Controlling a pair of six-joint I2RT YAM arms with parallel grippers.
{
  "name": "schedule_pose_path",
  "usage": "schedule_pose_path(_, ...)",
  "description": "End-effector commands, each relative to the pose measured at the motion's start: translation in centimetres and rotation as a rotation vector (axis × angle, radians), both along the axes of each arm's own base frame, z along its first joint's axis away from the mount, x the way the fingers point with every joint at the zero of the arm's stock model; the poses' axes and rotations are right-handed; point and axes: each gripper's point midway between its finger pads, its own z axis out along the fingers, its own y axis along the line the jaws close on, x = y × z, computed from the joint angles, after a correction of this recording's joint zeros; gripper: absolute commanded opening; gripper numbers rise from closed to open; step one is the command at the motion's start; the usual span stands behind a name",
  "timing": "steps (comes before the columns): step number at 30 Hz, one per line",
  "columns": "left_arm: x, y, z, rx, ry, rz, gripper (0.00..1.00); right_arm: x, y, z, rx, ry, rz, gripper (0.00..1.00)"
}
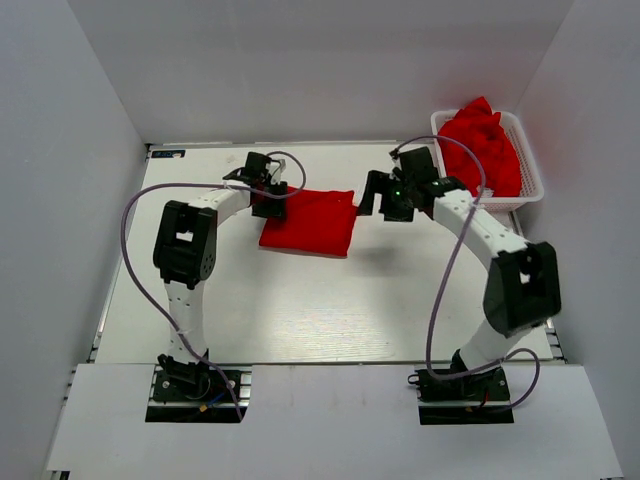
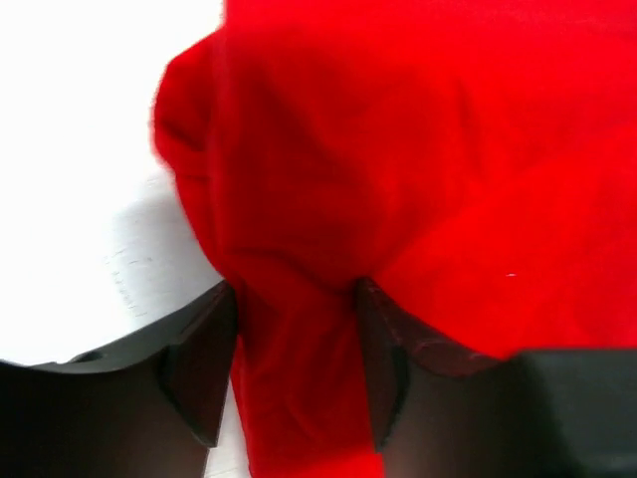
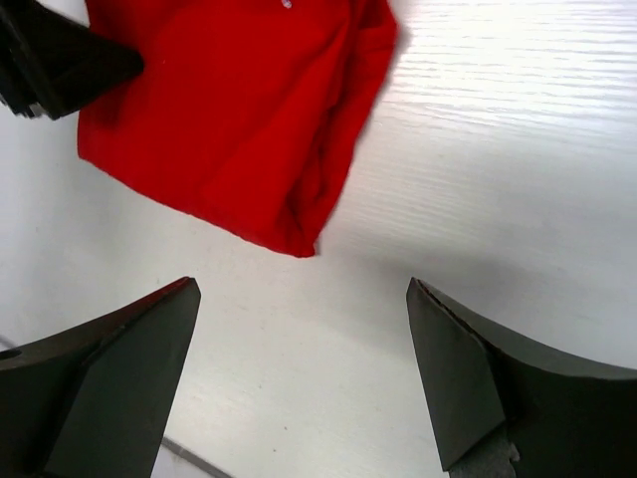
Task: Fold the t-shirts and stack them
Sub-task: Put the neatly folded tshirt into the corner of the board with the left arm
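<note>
A folded red t-shirt (image 1: 310, 222) lies on the white table at the back middle. My left gripper (image 1: 268, 199) is at its left edge; in the left wrist view its jaws are closing on a bunched fold of the red t-shirt (image 2: 299, 368), and cloth fills most of that view. My right gripper (image 1: 372, 195) hovers just right of the shirt, open and empty; the right wrist view shows the shirt's corner (image 3: 239, 119) ahead of the spread fingers (image 3: 129, 368). More red t-shirts (image 1: 480, 145) are piled in a white basket (image 1: 530, 185) at the back right.
White walls enclose the table on three sides. The basket stands against the right wall behind the right arm. Bare white tabletop (image 1: 330, 310) lies between the shirt and the arm bases.
</note>
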Motion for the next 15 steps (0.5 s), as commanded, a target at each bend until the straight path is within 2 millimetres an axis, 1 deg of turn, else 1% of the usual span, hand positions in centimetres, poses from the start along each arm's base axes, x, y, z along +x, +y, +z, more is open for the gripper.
schedule_pose_path(1,-1.3,-0.4,-1.4,0.066,0.045,-0.037,0.49,-0.2,-2.0,4.6,0.015,-0.182,-0.097,0.90)
schedule_pose_path(2,-1.5,-0.6,-2.0,0.079,0.053,-0.041,0.42,0.3,-2.8,5.1,-0.007,-0.226,-0.142,0.90)
schedule_pose_path(3,-1.9,-0.4,-2.6,0.086,0.075,-0.041,0.36,-0.5,-3.4,3.8,-0.025,-0.208,-0.157,0.90)
schedule_pose_path(4,-1.5,-0.7,-2.2,0.095,0.060,-0.042,0.18,-0.8,-3.9,5.8,-0.011,-0.266,-0.173,0.90)
schedule_pose_path(5,-1.8,-0.5,-2.7,0.105,0.078,-0.031,0.09,-0.6,-5.1,5.8,-0.047,-0.281,-0.223,0.90)
schedule_pose_path(6,-1.4,-0.5,-2.4,0.109,0.066,-0.025,0.00,-0.8,-5.6,5.7,-0.058,-0.285,-0.239,0.90)
schedule_pose_path(7,-1.4,-0.5,-2.4,0.109,0.066,-0.025,0.00,-1.3,-5.9,6.5,-0.060,-0.304,-0.249,0.90)
schedule_pose_path(8,-1.0,-0.4,-2.1,0.111,0.055,-0.011,0.00,-1.3,-6.6,6.5,-0.082,-0.313,-0.273,0.90)
schedule_pose_path(9,-0.9,-0.5,-1.5,0.107,0.043,-0.010,0.00,-1.5,-7.0,6.2,-0.098,-0.315,-0.284,0.90)
schedule_pose_path(10,-0.4,-0.4,-0.7,0.110,0.020,-0.003,0.00,-1.7,-7.7,6.8,-0.108,-0.332,-0.306,0.90)
schedule_pose_path(11,-0.2,-0.5,0.6,0.102,-0.005,-0.002,0.00,-1.7,-8.0,6.8,-0.119,-0.334,-0.317,0.90)
schedule_pose_path(12,0.0,-0.5,1.4,0.096,-0.021,-0.001,0.00,-1.9,-8.3,6.6,-0.128,-0.333,-0.325,0.90)
schedule_pose_path(13,0.6,-0.3,2.5,0.084,-0.055,0.010,0.00,-2.0,-8.6,6.8,-0.137,-0.345,-0.338,0.90)
schedule_pose_path(14,1.2,-0.7,3.7,0.062,-0.094,0.006,0.00,-2.1,-8.8,6.7,-0.140,-0.344,-0.344,0.90)
schedule_pose_path(15,1.8,-0.3,5.6,0.044,-0.139,0.008,0.00,-2.2,-9.0,6.7,-0.143,-0.345,-0.349,0.90)
